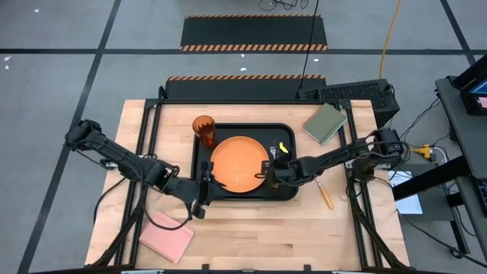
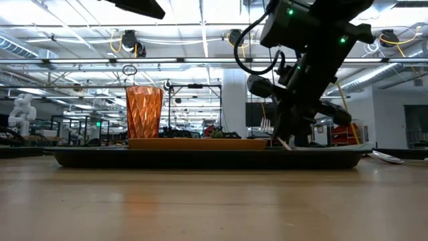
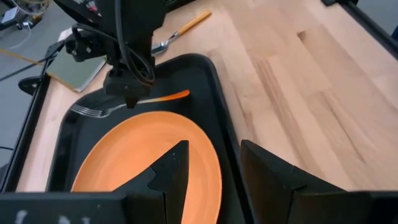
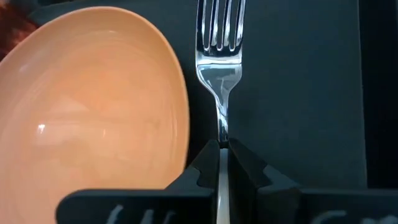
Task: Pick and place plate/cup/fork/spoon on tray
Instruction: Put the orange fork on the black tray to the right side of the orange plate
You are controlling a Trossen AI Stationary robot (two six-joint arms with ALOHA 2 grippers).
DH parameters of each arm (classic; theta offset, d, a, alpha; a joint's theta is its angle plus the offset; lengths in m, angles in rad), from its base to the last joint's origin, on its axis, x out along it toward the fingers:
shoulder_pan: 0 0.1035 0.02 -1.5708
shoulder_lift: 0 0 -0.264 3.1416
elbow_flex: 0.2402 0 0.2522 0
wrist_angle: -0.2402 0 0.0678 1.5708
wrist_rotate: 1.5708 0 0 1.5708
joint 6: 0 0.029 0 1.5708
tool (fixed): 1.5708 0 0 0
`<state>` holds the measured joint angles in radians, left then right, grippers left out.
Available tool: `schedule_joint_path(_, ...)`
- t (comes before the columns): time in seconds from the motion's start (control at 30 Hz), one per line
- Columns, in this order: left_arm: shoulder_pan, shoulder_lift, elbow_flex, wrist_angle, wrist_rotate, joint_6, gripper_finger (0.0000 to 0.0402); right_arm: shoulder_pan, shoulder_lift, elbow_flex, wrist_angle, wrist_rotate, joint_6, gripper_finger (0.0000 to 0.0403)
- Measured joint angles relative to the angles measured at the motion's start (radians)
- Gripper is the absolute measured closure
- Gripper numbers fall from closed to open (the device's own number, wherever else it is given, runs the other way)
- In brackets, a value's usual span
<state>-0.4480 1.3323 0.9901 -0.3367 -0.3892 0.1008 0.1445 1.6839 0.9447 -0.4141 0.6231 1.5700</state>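
Observation:
The black tray (image 1: 283, 190) lies mid-table. The orange plate (image 1: 237, 164) lies flat in it, and the orange-brown cup (image 1: 204, 129) stands upright at the tray's far left corner. My right gripper (image 1: 270, 169) is over the tray just right of the plate, shut on the fork (image 4: 221, 37). My left gripper (image 3: 214, 168) is open and empty at the tray's near left corner, one finger over the plate's edge and one over the tray's rim. The spoon (image 1: 326, 195) lies on the table right of the tray. My right gripper pinches the fork between its two fingers at the silver neck (image 4: 222, 134), where it meets the orange handle (image 3: 171, 96). The fingers come from above, across the fork. The fork is held above the tray floor beside the plate.
An olive-green block (image 1: 325, 123) lies at the table's far right and a pink block (image 1: 167, 236) at the near left. Bare wood shows along the near side. A dark frame (image 1: 152, 152) runs along the table's left and right edges.

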Motion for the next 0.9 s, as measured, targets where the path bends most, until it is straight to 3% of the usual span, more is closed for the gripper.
schedule_joint_path(0.53,0.011,0.000,0.000,-0.028,0.000,-0.004,0.0252,-0.046,0.001,0.000,0.020,-0.074,-0.047,0.0397)
schedule_joint_path(0.9,0.011,0.000,0.001,-0.029,0.000,-0.008,0.0252,-0.091,0.091,0.000,0.053,-0.126,-0.074,0.0396)
